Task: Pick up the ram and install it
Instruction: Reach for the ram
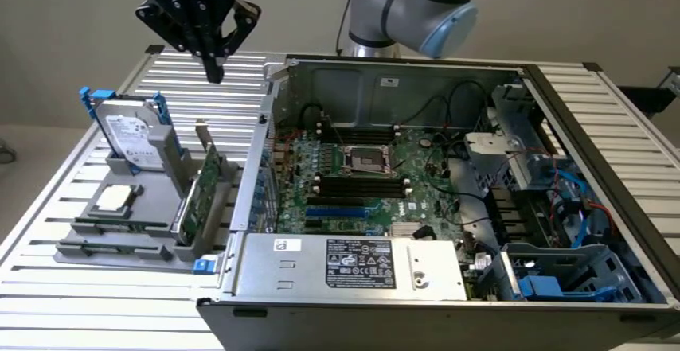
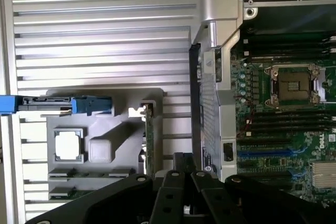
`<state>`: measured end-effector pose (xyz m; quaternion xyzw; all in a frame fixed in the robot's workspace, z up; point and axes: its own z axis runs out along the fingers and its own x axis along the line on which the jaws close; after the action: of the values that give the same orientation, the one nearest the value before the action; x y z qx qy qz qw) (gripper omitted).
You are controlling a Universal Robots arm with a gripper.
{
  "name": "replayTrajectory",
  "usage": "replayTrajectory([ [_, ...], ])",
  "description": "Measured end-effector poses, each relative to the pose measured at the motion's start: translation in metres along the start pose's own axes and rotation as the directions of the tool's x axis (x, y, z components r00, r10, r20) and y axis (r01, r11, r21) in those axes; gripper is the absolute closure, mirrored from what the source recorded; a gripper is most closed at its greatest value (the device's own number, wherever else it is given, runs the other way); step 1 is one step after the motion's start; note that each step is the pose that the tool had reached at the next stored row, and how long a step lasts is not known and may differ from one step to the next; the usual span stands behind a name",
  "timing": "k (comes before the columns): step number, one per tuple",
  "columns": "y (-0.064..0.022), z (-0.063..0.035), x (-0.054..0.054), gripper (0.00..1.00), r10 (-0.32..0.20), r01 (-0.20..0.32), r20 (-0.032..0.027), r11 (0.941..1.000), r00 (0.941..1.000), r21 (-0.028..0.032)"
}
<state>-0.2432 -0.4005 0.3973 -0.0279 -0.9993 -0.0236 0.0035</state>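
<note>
Claw hangs high at approx 11 o'clock in the ext. view, above the slatted bench. Its fingers are drawn together to a narrow tip and hold nothing. It touches nothing and sits well apart from the parts below.

Ram lies low in a slot of the grey holder, at approx 8 o'clock in the ext. view, not picked up. Same holder also carries:
- an HDD w/ blue rails, upright at its far end
- a square CPU chip, lying flat just behind the ram
- a tall green expansion card, on edge along the side nearest the PC case

The case lies open at 3 o'clock from the holder, mobo exposed. Long black slots run just beside the CPU socket, near side. The arm rises behind the case at 12 o'clock.
</note>
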Motion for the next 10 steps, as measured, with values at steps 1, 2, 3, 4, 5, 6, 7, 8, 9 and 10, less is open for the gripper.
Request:
replayTrajectory([
  [1,-0.0003,0.0004,0.004,0.89,0.000,0.000,-0.0006,1.0000,1.0000,0.0001],
  [2,-0.0007,0.0008,0.009,0.89,0.000,0.000,-0.0013,1.0000,1.0000,0.0001],
  [3,-0.0010,0.0013,0.013,0.89,0.000,0.000,-0.0018,1.0000,1.0000,0.0001],
  [4,-0.0013,0.0016,0.018,0.89,0.000,0.000,-0.0023,1.0000,1.0000,0.0002],
  [5,-0.0016,0.0020,0.022,0.89,0.000,0.000,-0.0027,1.0000,1.0000,0.0001],
  [6,-0.0019,0.0023,0.027,0.89,0.000,0.000,-0.0030,1.0000,1.0000,0.0002],
  [7,-0.0021,0.0027,0.031,0.89,0.000,0.000,-0.0033,1.0000,1.0000,0.0002],
  [8,-0.0024,0.0030,0.036,0.89,0.000,0.000,-0.0036,1.0000,1.0000,0.0002],
  [9,-0.0027,0.0034,0.041,0.89,0.000,0.000,-0.0038,1.0000,1.0000,0.0002],
  [10,-0.0030,0.0038,0.045,0.89,0.000,0.000,-0.0042,1.0000,1.0000,0.0002],
])
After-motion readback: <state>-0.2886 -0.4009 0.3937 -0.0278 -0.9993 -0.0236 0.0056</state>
